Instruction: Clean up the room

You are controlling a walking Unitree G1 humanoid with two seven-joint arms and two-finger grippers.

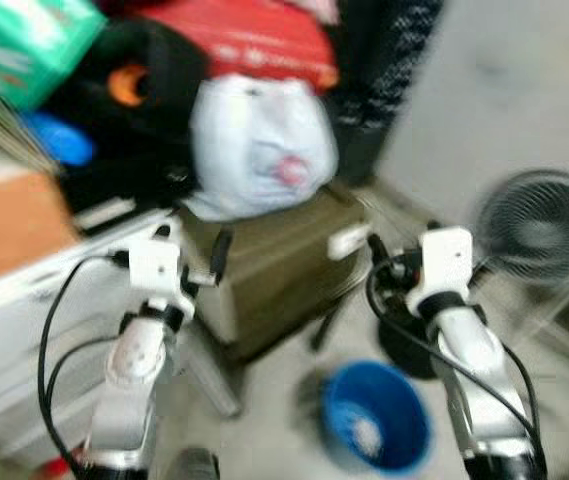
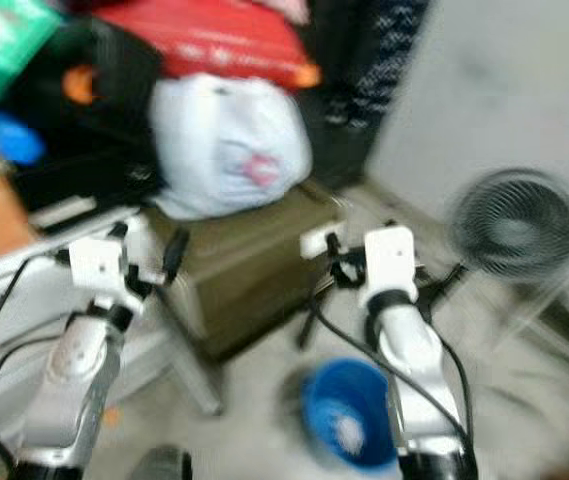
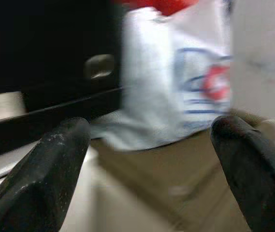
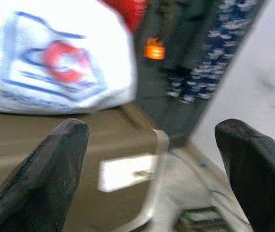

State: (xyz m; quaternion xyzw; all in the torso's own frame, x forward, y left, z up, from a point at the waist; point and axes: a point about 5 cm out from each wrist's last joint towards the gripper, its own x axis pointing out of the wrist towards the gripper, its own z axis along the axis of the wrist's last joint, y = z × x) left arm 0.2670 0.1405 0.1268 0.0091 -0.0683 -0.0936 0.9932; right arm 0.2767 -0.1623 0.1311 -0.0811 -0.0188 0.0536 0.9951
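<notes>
Both arms are raised in front of a cluttered pile, and the eye views are blurred. My left gripper point(image 1: 220, 252) is open and empty, its fingers point(image 3: 55, 169) spread wide before a white plastic bag point(image 1: 259, 142) with a red and blue print. That bag rests on an olive-brown box point(image 1: 274, 265). My right gripper point(image 1: 374, 250) is open too, with nothing between its fingers point(image 4: 55, 169), near the box's right corner. A blue bucket point(image 1: 376, 415) with something white inside stands on the floor between the arms.
A red bag point(image 1: 254, 40), black bags and a green box point(image 1: 24, 45) are stacked above the white bag. A white cabinet point(image 1: 24, 330) stands at the left. A black floor fan point(image 1: 544, 225) stands at the right by the grey wall.
</notes>
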